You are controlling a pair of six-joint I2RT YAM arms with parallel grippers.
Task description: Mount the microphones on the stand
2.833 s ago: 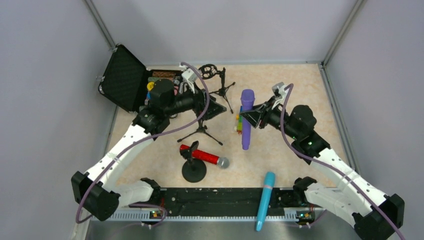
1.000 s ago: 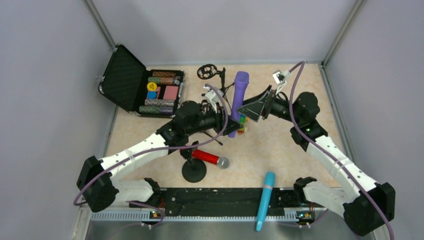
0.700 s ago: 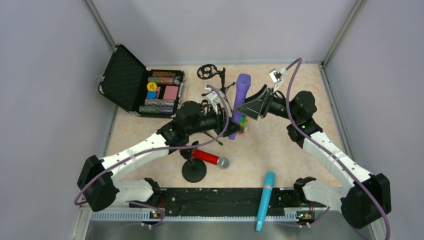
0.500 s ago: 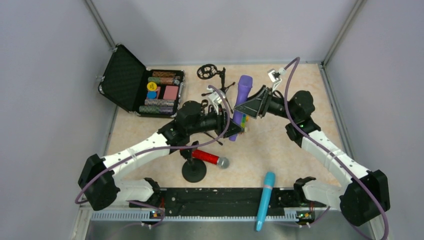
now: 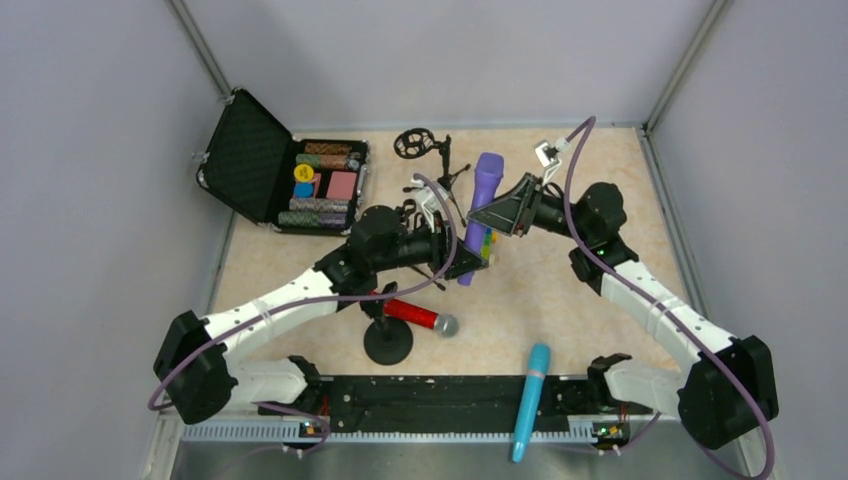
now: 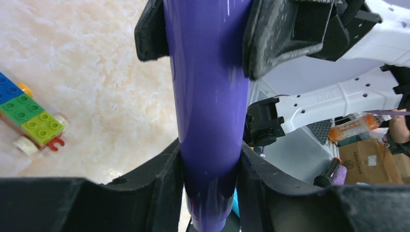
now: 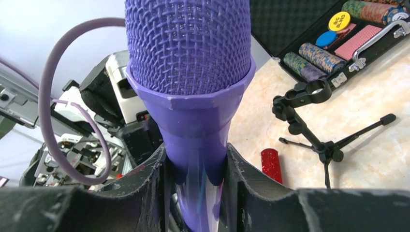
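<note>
the top view looks down from above and behind the arms, bases at the near edge, taking in the whole bench [image 5: 580, 290] up to the far walls. the left wrist view sits very close behind the left fingers [image 6: 159, 188], looking along the purple mic [image 6: 208, 96] toward the right fingers [image 6: 285, 34] and the right arm. the right wrist view, just as close, looks past the right fingers up the mic's mesh head, facing left toward the case [image 7: 290, 19] and a stand [image 7: 319, 140]. all three share the mic; top and right wrist share the case.
</note>
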